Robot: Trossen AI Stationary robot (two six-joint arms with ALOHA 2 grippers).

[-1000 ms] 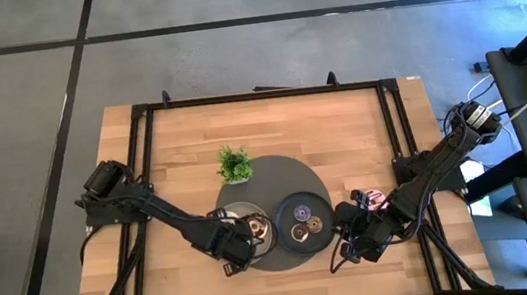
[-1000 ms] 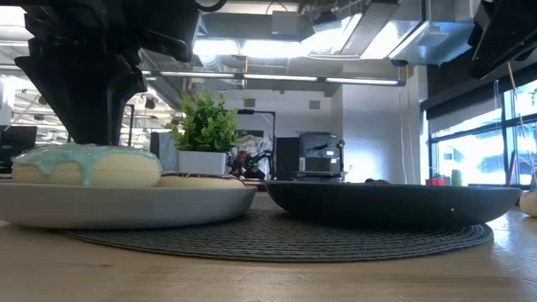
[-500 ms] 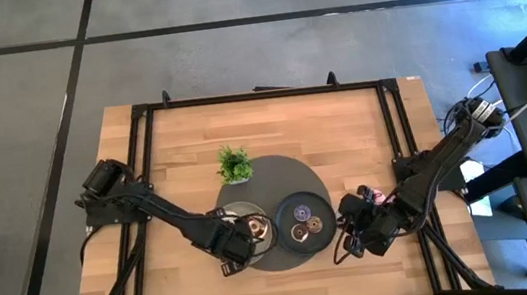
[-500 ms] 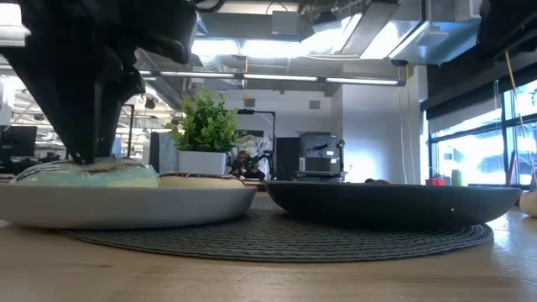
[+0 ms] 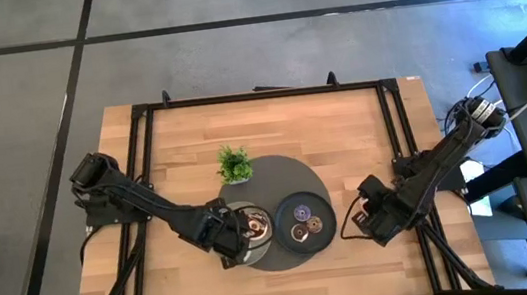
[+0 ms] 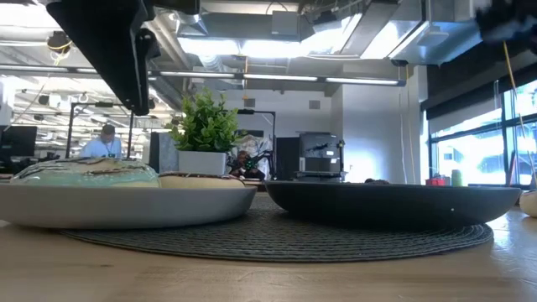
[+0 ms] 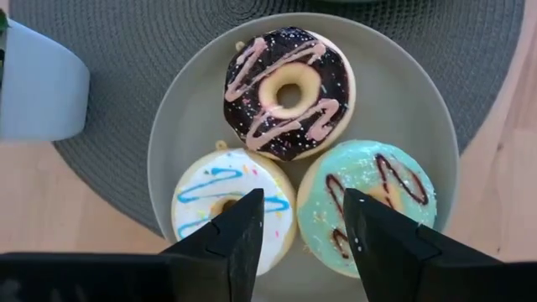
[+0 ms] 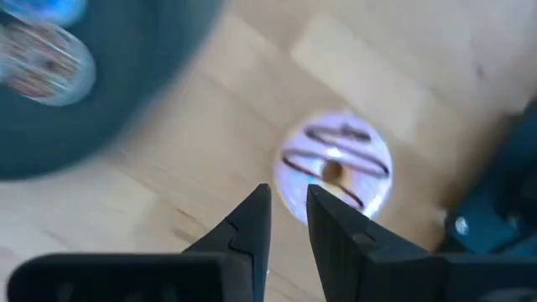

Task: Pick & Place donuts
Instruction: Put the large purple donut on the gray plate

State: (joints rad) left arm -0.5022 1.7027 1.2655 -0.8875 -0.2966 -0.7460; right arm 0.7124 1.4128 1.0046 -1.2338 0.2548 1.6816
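Left wrist view, left gripper (image 7: 300, 220) jaws released above three donuts (image 7: 289, 91), no writing readable.

- Three donuts (image 7: 289, 91) lie on the grey plate (image 7: 419, 109) under the left hand (image 7: 300, 228).
- One pink donut (image 8: 336, 172) lies on the worktop (image 8: 394, 75) just ahead of the right hand (image 8: 288, 220).
- Two plates: grey, and one dark plate (image 5: 303, 219) holding three small donuts (image 5: 302, 222).
- One plant (image 5: 234, 163).
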